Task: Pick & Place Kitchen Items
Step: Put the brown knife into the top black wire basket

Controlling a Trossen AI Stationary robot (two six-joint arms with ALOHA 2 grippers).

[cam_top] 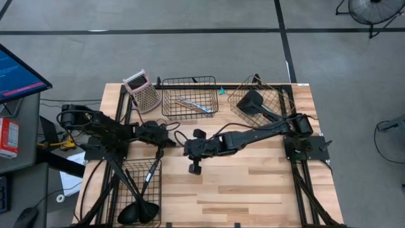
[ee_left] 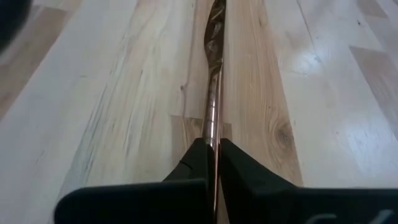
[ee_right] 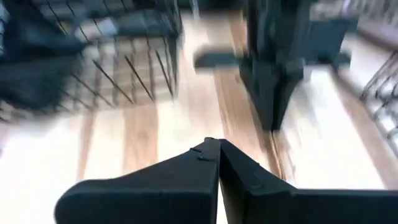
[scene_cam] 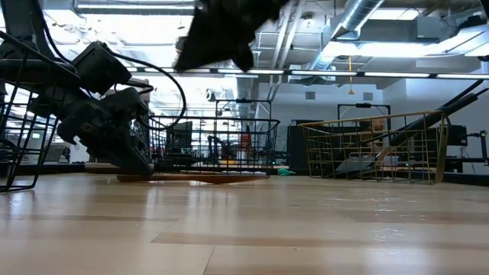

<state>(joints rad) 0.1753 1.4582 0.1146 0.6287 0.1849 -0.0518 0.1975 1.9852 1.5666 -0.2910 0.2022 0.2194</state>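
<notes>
My left gripper [ee_left: 213, 163] is clamped on the slim copper utensil [ee_left: 212, 81] lying ahead on the table [ee_left: 112, 93]. I should lift straight, keeping it level. My right gripper [ee_right: 219, 163] is closed, empty.

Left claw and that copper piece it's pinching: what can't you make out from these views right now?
- Copper piece: left wrist view cuts its far end at the edge; in the high view the left claw covers it.
- Low view: the piece shows only side-on along the table.
- Right wrist view: blurred; the baskets' contents are unreadable past the shut right claw.
</notes>
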